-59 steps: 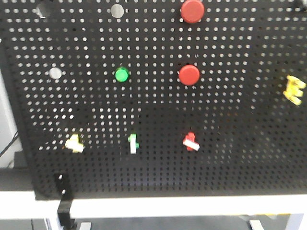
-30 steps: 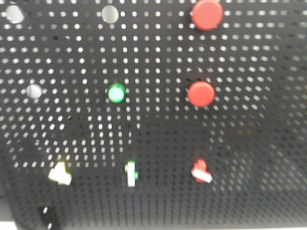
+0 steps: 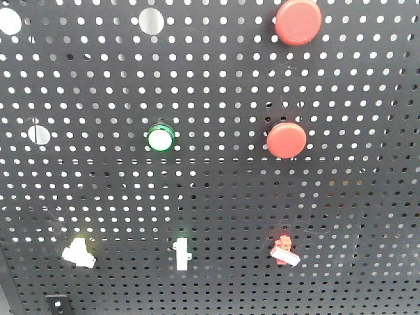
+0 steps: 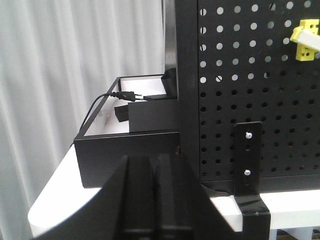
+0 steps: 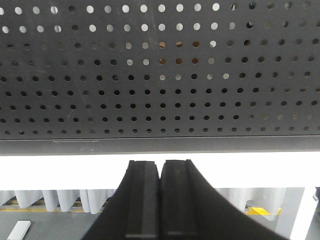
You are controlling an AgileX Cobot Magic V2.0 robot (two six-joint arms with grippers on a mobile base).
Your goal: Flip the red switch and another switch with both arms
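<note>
Sitting near the bottom edge of the black perforated metal pegboard (image 3: 216, 164), the tiny red toggle switch (image 3: 283, 249) is right of centre, the tiny pale yellow toggle switch (image 3: 78, 251) by the lower-left corner (well apart). Both the left gripper (image 4: 156, 167) and the right gripper (image 5: 161, 170) have jaws pressed together, holding nothing.

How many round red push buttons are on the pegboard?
2: the upper red button at the top edge, the lower red button above the red switch. Others may sit off-frame.
</note>
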